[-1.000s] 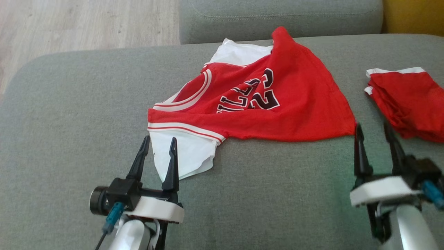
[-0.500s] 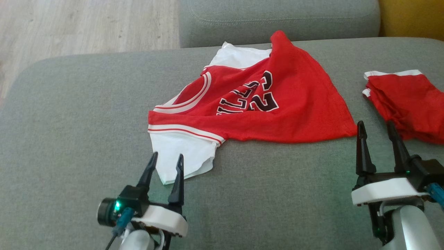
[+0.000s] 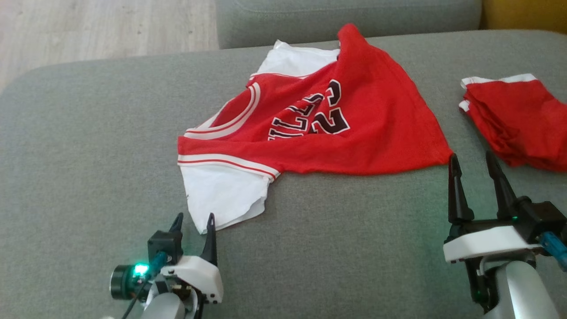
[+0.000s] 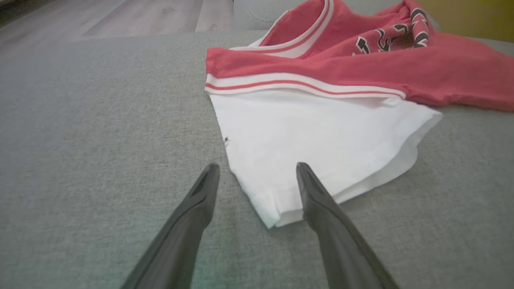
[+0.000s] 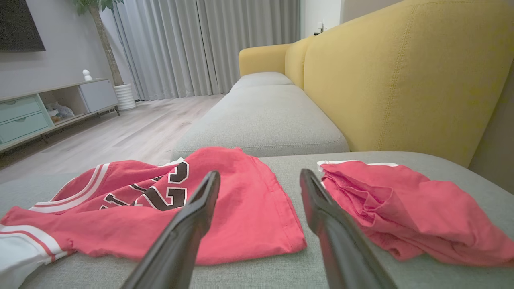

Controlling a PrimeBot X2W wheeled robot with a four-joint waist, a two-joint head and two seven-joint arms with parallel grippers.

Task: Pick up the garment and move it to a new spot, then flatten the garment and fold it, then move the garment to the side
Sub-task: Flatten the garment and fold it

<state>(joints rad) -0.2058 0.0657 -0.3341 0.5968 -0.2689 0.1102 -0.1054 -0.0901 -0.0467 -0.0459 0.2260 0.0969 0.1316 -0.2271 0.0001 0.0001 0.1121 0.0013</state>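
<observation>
1. L end effector (image 3: 195,217): jaws wide, holds nothing. It sits at the near edge of the garment (image 3: 319,128). In the L wrist view the white sleeve corner (image 4: 321,136) lies btwn its two fingers.
2. R end effector (image 3: 471,156): jaws wide, empty. Tips are just beside the red hem corner (image 3: 438,155) at near right.
3. Garment: red jersey w/ white under-layer, mid sofa cushion (image 3: 88,155). Rumpled, far part folded over itself, lettering partly hidden.
4. Judged step: two-corner pinch ahead of lift/spread. To do it well, go low, get one finger under each corner and take both layers of the white sleeve. Close both sides together, then draw apart evenly so the fold drops out.
5. Risk (est.): cushion looks soft, so a finger may dig into the weave instead of sliding under. Thin cloth may slip.
6. Second red garment (image 3: 514,119) lies at right, apart from the hem corner. R finger must not snag it.
7. Surface: grey woven cushion.
8. Room: pale wood floor (image 3: 88,26) at far left, yellow sofa back (image 5: 401,80), grey curtains (image 5: 200,48), low cabinet (image 5: 40,108).
</observation>
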